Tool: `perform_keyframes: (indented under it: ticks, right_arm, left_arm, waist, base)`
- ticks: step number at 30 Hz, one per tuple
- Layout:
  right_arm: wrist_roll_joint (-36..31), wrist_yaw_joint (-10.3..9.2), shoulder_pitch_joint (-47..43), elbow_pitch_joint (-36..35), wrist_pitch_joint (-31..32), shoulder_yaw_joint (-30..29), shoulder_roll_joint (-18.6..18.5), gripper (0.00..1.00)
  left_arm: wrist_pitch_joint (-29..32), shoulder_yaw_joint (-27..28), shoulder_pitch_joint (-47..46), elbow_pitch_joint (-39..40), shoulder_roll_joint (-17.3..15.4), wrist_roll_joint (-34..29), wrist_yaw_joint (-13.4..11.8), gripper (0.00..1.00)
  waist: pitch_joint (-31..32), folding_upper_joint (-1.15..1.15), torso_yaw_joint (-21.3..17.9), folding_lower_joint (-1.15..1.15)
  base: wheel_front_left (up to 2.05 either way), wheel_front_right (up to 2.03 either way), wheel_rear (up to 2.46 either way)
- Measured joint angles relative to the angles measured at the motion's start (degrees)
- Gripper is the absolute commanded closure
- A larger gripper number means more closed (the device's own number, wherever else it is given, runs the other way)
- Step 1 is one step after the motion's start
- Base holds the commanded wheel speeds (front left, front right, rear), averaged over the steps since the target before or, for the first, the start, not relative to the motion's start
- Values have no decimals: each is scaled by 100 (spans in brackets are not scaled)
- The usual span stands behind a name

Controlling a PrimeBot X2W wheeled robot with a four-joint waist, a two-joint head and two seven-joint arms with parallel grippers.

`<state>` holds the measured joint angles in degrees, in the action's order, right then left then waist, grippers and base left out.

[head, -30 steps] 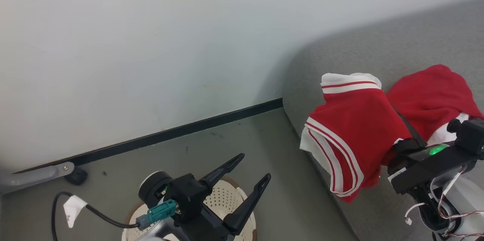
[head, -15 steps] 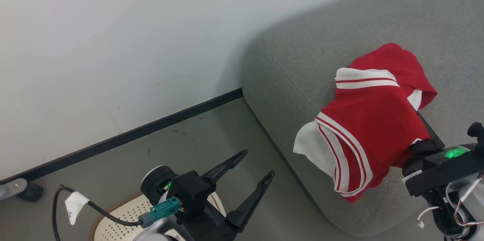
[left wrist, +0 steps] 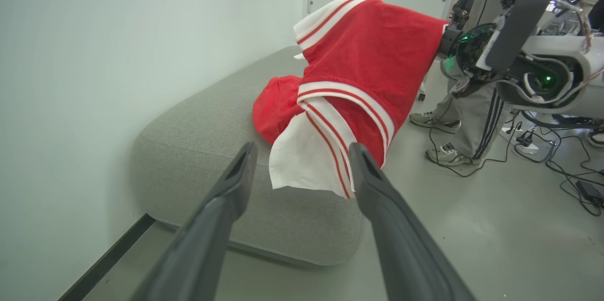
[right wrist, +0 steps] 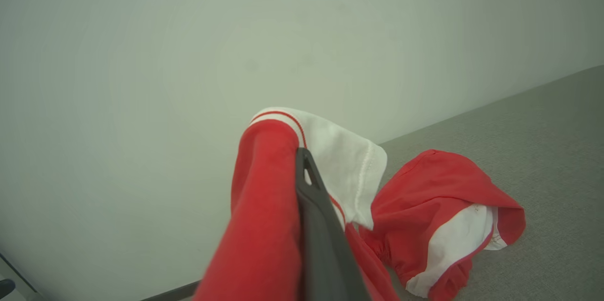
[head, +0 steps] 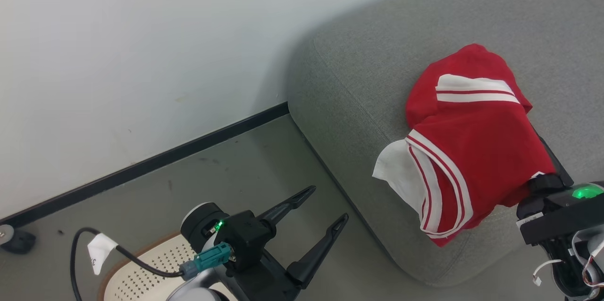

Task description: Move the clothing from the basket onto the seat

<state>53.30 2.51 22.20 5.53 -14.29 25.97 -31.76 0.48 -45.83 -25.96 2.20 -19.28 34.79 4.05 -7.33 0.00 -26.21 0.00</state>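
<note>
Now, your right gripper [right wrist: 306, 169] clamps the clothing [head: 472, 150] at the seat's [head: 358, 84] edge: release there and it may slide off; left gripper [head: 328, 204] wide, empty.

Head cam looks steeply down from above, mid range: sofa [head: 358, 84] corner at 2 o'clock, basket [head: 146, 263] at 7. Left wrist cam sits above seat height, facing the sofa end and red garment [left wrist: 368, 55] at 12, fairly near. Right wrist cam is tight on that garment, wall [right wrist: 188, 55] behind; all three share garment and sofa.
</note>
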Motion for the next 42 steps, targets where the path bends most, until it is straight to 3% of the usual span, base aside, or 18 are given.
perform_keyframes:
  ticks: [11, 14, 26, 42]
  right_arm:
    - [-144, 2, -90, -103, 0, -249, 31, 100]
    - [-127, 96, 2, -76, 0, -327, 37, 100]
    - [227, 355, 1519, 828, 18, -733, -131, 100]
    - [428, 417, 3375, 2261, 314, -927, -283, 100]
  left_arm:
    - [41, -14, -86, -11, -1, -1, 4, 0]
    - [44, -21, -87, 14, -4, -3, 4, 0]
    - [249, -76, -221, 185, -49, -37, 7, 0]
    - [608, -71, -452, 510, -300, -60, 51, 0]
  waist:
    - [-80, 0, -72, 0]
    - [-119, 0, -82, 0]
    - [-495, 0, -64, 0]
    - [-1345, 0, 159, 1]
  base:
    - [0, 0, 0]
    - [0, 0, 0]
    - [0, 0, 0]
    - [0, 0, 0]
